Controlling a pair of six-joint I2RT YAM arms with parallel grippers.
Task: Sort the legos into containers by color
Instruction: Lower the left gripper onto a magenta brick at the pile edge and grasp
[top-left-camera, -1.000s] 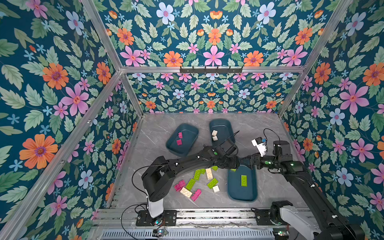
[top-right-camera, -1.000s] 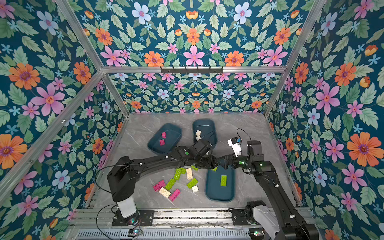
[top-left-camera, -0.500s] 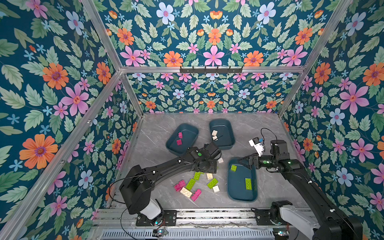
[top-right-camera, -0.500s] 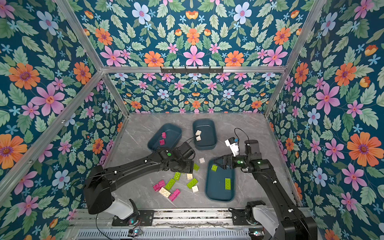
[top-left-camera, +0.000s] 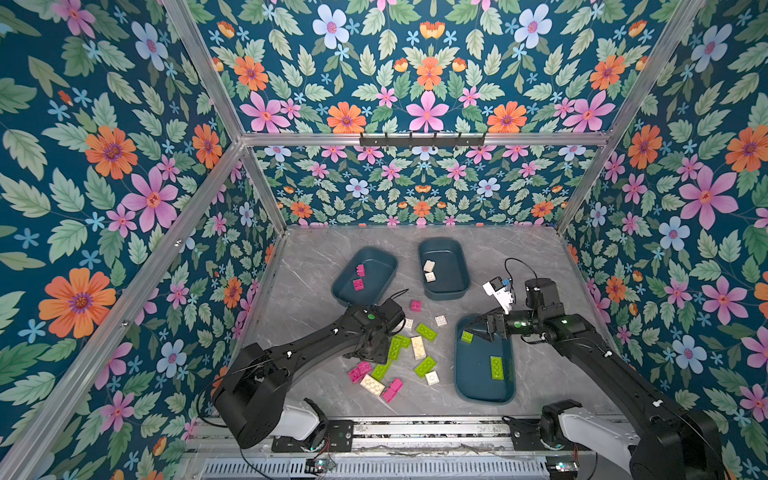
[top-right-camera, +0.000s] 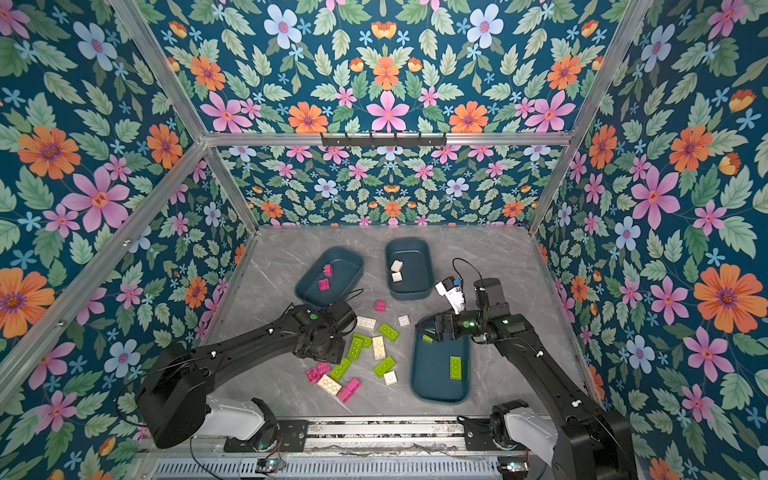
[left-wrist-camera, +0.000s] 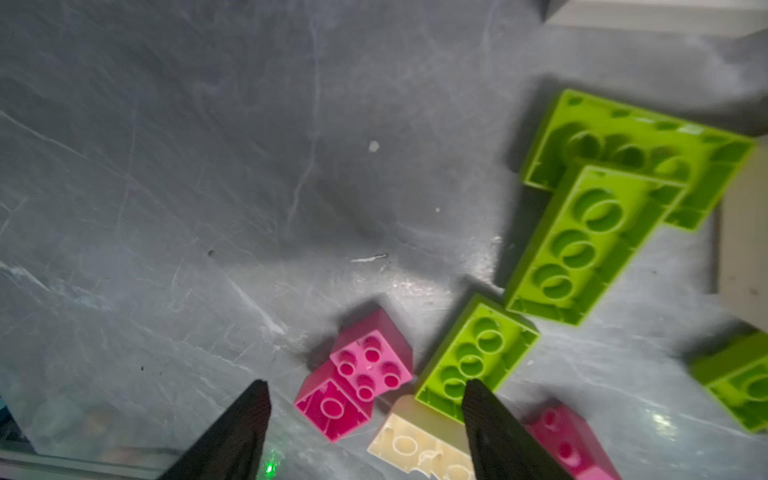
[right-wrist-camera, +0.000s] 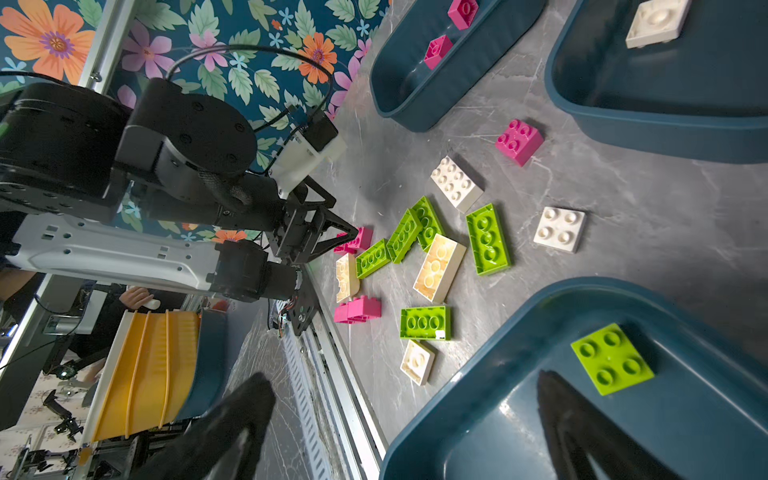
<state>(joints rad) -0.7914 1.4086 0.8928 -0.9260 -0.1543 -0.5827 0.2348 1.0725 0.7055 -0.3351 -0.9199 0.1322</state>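
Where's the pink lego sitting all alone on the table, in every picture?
In a top view: lone pink lego, just before the white legos' tub.
In a top view: lego, same spot.
Left wrist: not in it.
Right wrist: near that tub's end.
Landmark: white square lego near it.

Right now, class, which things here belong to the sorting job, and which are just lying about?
Belongs: loose legos, tub with pink bricks, tub with white bricks, tub with green bricks, left gripper, right gripper.
Just there: hook rail, yellow ribbed object, floral walls.
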